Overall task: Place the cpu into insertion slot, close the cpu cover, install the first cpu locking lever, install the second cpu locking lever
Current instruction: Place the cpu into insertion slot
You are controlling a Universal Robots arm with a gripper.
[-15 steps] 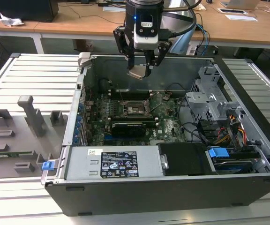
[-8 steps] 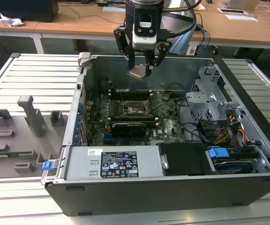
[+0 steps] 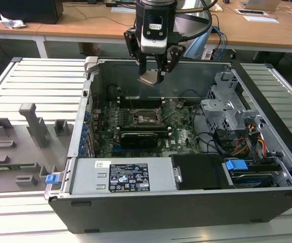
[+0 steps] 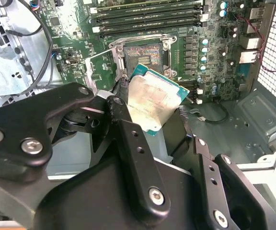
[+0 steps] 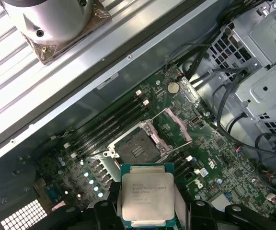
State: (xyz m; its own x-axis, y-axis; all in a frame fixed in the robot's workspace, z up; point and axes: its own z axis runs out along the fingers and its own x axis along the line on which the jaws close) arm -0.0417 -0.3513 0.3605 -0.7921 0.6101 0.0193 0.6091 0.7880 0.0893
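My gripper [image 3: 152, 76] hangs above the open computer case, shut on the cpu [image 3: 149, 79], a flat square chip with a pale metal top. In the second wrist view the cpu [image 4: 155, 100] [image 5: 146, 196] sits tilted between the black fingers [image 4: 123, 124], well clear of the board. Below it the insertion slot [image 3: 149, 118] [image 4: 145, 55] [image 5: 138, 149] lies bare, its dark centre exposed on the green board. The cpu cover [image 5: 175, 125] [image 4: 98, 67], a silver frame, stands swung open beside the slot.
Long black memory slots [image 5: 109, 127] run beside the socket. A metal drive cage [image 3: 227, 104] and loose cables [image 3: 212, 139] fill the exterior view's right of the case. A power supply [image 3: 120, 177] lies along the near wall. Grey fixtures [image 3: 32, 126] stand on the ribbed table.
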